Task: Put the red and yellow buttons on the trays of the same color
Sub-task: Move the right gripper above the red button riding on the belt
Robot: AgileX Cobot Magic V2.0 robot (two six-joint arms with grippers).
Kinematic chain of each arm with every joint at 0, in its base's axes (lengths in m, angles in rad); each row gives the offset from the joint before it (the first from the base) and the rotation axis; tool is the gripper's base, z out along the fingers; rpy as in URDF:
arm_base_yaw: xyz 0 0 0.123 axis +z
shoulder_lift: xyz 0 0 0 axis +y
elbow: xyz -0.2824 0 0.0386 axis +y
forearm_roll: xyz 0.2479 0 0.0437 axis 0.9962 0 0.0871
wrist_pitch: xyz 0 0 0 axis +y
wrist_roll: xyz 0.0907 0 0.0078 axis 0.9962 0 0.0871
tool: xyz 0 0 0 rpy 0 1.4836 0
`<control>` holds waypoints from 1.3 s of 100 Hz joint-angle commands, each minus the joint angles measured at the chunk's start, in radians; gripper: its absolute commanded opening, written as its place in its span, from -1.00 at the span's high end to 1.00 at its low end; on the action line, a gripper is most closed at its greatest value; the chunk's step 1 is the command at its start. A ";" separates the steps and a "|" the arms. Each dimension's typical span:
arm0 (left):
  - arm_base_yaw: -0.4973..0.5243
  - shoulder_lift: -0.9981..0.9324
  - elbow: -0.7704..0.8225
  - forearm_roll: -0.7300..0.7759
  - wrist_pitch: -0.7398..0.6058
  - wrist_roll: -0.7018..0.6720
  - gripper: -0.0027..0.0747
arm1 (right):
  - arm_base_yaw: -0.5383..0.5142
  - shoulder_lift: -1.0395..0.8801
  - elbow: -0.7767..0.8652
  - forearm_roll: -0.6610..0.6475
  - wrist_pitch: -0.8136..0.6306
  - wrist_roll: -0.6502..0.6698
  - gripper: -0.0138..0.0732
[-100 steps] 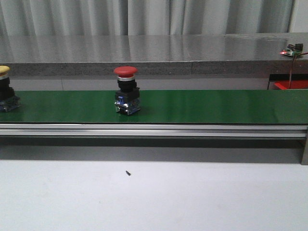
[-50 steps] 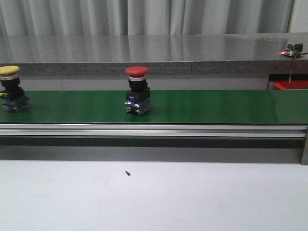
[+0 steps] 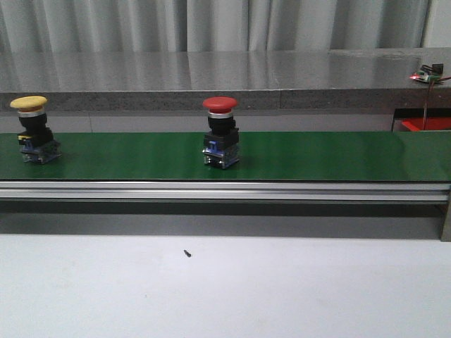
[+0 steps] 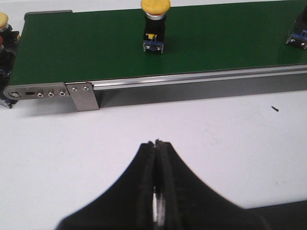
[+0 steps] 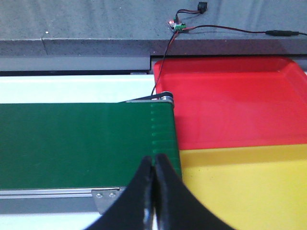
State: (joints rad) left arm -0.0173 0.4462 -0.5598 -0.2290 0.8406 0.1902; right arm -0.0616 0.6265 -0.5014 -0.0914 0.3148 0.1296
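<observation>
While both pincers hang closed and empty, two buttons stand upright on the green belt [image 3: 317, 156]. The left pincer [image 4: 157, 158] has its black fingers pressed flat together with nothing between them, and it hovers over the white table [image 4: 192, 129] on the near side of the belt's metal rail [image 4: 192, 79]. Beyond its tips, across the rail and straight ahead, stands the yellow button [image 4: 155, 24], well apart from the fingers. The red button [image 3: 220, 132] stands further along the belt, towards the right pincer's end; in the left wrist view only an edge of its base shows at the picture's border.

The right pincer [image 5: 154, 172] is likewise shut on nothing, its tips poised above the end of the belt, close to the corner where the rail ends. Just beside those tips lies the yellow tray [image 5: 249, 187], and beyond that, touching it edge to edge, the red tray [image 5: 230, 103]. Neither button is near the right pincer.
</observation>
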 commanded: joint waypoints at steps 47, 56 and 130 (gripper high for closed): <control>-0.008 0.005 -0.025 -0.022 -0.068 0.004 0.98 | 0.304 0.483 -0.598 0.010 0.394 -0.004 -0.40; -0.008 0.005 -0.025 -0.022 -0.068 0.004 0.98 | 0.346 0.578 -0.689 0.015 0.483 -0.004 -0.72; -0.008 0.005 -0.025 -0.022 -0.068 0.004 0.98 | 0.532 1.110 -1.208 0.103 0.838 0.302 -0.80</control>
State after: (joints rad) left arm -0.0173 0.4462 -0.5598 -0.2290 0.8406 0.1907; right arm 0.4684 1.7382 -1.6414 0.0364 1.1400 0.3951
